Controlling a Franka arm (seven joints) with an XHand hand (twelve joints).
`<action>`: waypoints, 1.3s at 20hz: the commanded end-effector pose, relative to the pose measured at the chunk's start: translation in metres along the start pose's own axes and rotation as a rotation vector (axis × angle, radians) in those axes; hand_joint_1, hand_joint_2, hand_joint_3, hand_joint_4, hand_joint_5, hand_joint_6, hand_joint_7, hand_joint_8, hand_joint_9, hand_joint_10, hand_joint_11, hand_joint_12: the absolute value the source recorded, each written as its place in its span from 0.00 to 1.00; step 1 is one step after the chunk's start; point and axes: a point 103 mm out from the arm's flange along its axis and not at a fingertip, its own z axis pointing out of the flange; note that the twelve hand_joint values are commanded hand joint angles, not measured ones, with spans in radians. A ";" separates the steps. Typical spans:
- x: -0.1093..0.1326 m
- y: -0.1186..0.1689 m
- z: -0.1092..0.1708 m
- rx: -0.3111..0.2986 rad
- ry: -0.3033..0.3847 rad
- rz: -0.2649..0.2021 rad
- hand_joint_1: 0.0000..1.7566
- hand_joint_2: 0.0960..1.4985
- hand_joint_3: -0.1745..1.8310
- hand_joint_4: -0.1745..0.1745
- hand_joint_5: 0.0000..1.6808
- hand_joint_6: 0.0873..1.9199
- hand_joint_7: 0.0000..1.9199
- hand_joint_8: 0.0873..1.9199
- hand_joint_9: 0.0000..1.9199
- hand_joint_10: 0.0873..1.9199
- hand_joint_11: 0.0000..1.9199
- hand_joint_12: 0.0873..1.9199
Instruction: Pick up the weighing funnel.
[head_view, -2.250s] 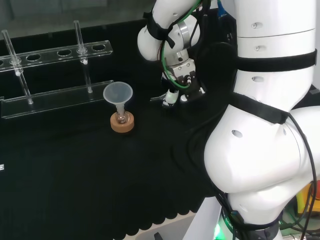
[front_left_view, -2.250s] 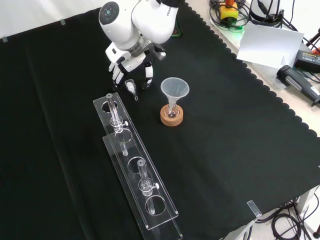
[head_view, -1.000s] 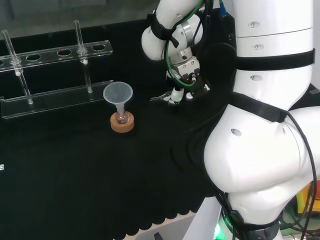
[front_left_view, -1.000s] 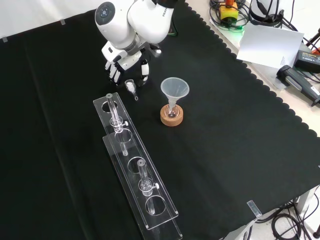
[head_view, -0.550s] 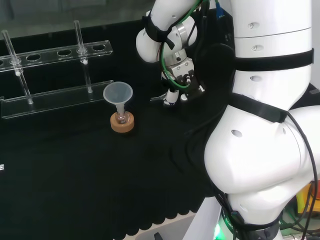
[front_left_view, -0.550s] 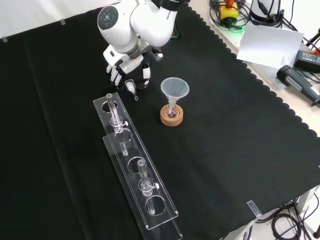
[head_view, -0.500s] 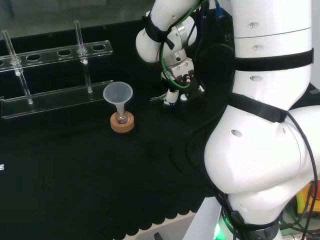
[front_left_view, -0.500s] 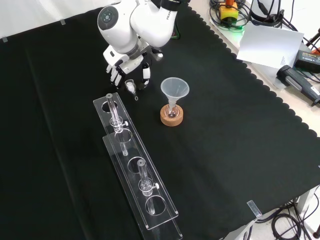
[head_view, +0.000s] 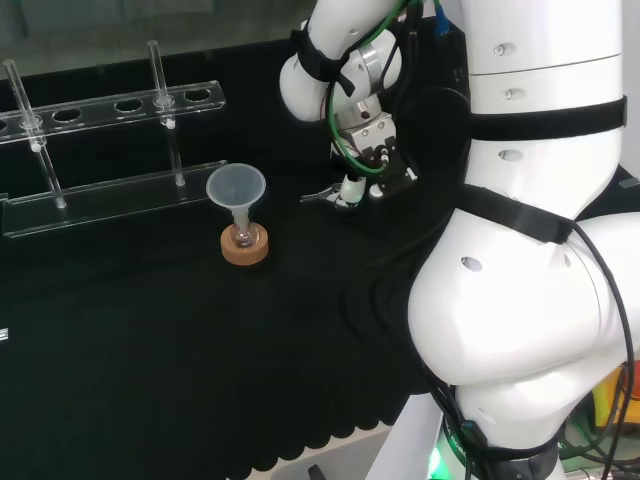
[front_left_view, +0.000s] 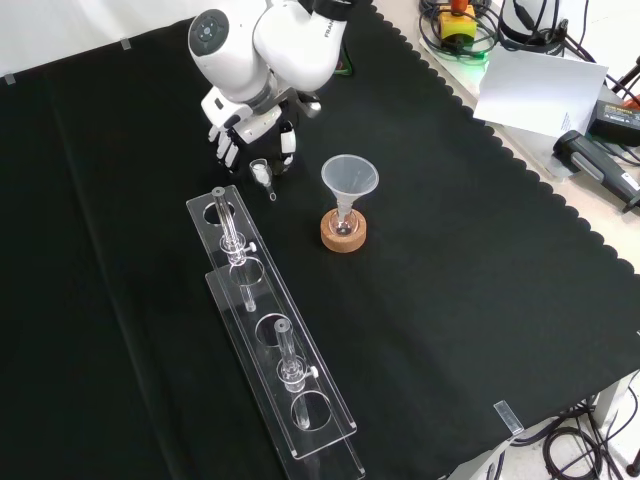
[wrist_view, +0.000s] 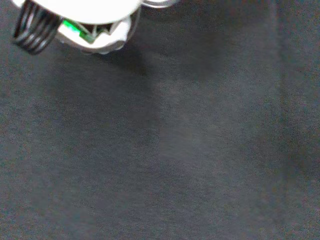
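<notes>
The weighing funnel (front_left_view: 262, 175), a small clear scoop with a short stem, lies on the black cloth. In the head view the weighing funnel (head_view: 319, 197) sits just left of my fingertips. My hand (front_left_view: 243, 118) hovers right above it, fingers pointing down and spread, with the piece between a finger (front_left_view: 221, 150) and the thumb (front_left_view: 287, 140), not gripped. In the head view the hand (head_view: 365, 150) hangs low over the cloth. A blurred white part of the hand (wrist_view: 85, 15) shows over bare cloth in the wrist view.
The big funnel (front_left_view: 349, 178) stands in a small flask on a cork ring (front_left_view: 343, 235), to the right of the weighing funnel in the front view. A clear test-tube rack (front_left_view: 262, 330) with tubes lies below them. My arm's white links (head_view: 530, 250) stand at the head view's right.
My hand has shifted slightly to the left in the front view since half a second ago. The weighing funnel has stayed where it lay.
</notes>
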 end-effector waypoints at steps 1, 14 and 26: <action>0.009 0.000 0.000 0.005 -0.011 0.006 0.55 0.33 0.42 0.52 0.43 0.34 0.31 0.30 0.44 0.19 0.28 0.66; 0.021 0.001 -0.002 0.006 -0.048 0.036 0.57 0.40 0.39 0.74 0.59 0.35 0.31 0.30 0.45 0.19 0.29 0.66; 0.019 -0.011 -0.040 0.020 -0.153 0.089 0.64 0.38 0.45 1.00 0.74 0.36 0.35 0.28 0.49 0.17 0.33 0.63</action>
